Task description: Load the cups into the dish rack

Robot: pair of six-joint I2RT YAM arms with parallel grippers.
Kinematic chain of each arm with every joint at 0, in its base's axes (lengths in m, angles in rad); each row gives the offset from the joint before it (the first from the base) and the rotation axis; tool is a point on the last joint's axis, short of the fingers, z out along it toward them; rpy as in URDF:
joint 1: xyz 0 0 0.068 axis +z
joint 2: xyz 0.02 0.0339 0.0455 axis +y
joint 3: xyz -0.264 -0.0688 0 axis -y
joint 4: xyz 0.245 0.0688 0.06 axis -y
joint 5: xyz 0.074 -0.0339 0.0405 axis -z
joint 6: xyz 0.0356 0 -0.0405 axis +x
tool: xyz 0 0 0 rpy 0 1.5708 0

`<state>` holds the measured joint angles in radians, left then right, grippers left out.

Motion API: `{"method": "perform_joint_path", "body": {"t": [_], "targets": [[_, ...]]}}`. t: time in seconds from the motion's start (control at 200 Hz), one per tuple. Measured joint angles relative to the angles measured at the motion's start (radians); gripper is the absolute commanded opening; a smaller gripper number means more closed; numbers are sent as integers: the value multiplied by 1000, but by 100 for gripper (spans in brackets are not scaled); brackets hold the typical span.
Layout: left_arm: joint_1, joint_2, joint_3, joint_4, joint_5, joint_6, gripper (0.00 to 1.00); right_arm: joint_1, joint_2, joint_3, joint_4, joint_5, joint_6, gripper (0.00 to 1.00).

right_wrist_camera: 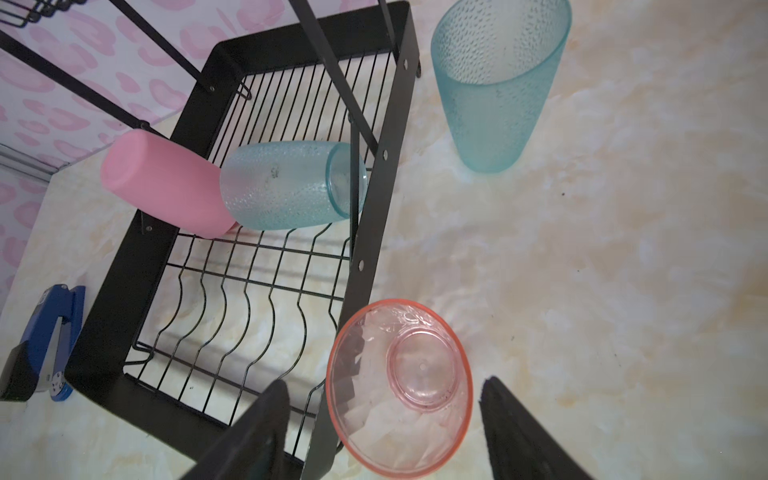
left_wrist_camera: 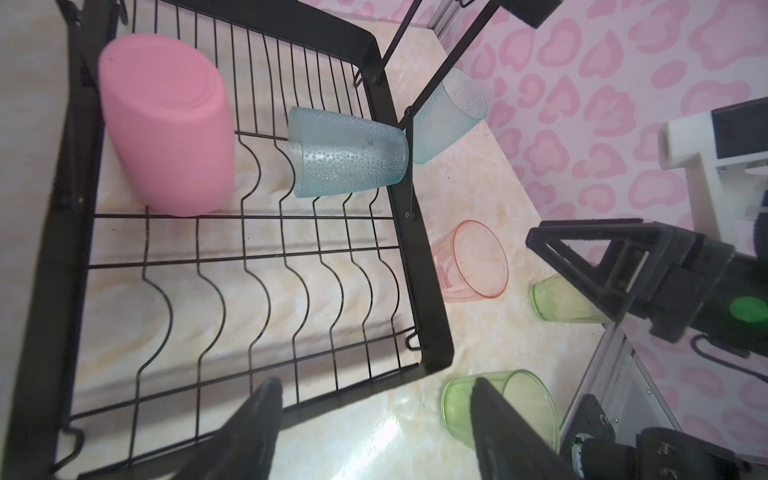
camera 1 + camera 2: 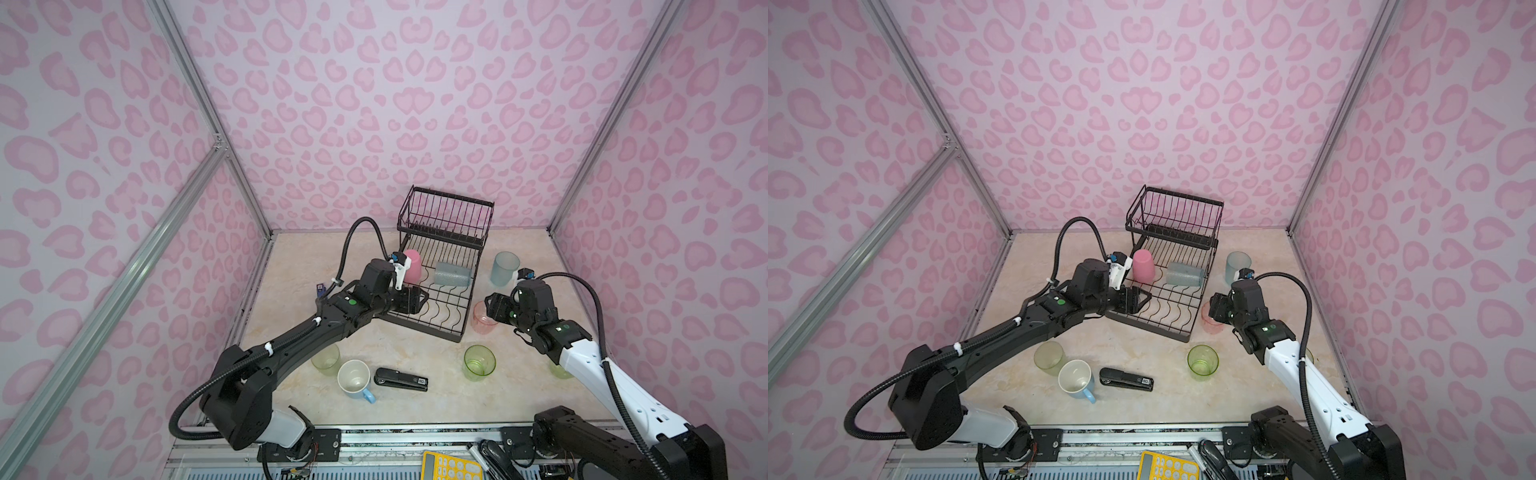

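The black wire dish rack point(image 3: 419, 330) holds a pink cup point(image 3: 412, 266) standing upside down and a frosted blue-grey cup point(image 3: 452, 274) lying on its side. My left gripper point(image 2: 374, 382) hangs open and empty over the rack's near-left corner. My right gripper point(image 1: 386, 382) is open, its fingers above the pinkish ribbed cup point(image 1: 399, 386) beside the rack, without touching it. A second frosted cup point(image 3: 505, 268), a clear green cup point(image 3: 480, 361), a pale green cup point(image 3: 326, 359) and a light-blue mug point(image 3: 354, 378) stand on the table.
A black stapler point(image 3: 401, 379) lies beside the mug. A blue stapler point(image 1: 41, 340) sits left of the rack. Another green cup point(image 2: 561, 299) stands partly behind the right arm. Pink walls close in the back and both sides.
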<state>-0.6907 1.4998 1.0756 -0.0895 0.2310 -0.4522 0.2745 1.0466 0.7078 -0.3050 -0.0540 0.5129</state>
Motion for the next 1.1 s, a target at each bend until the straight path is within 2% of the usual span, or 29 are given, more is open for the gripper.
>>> {"method": "perform_joint_path", "body": {"t": [0.3, 0.45, 0.725, 1.1], "targets": [[-29, 185, -44, 349, -57, -15, 74, -25, -6, -35, 54, -53, -8, 72], [-29, 300, -20, 479, -66, -18, 74, -29, -11, -56, 92, -71, -8, 72], [-20, 443, 83, 555, -62, 2, 74, -31, -14, -66, 125, -85, -8, 72], [0, 531, 175, 546, -67, 1, 74, -32, -35, -83, 150, -95, -11, 72]]}}
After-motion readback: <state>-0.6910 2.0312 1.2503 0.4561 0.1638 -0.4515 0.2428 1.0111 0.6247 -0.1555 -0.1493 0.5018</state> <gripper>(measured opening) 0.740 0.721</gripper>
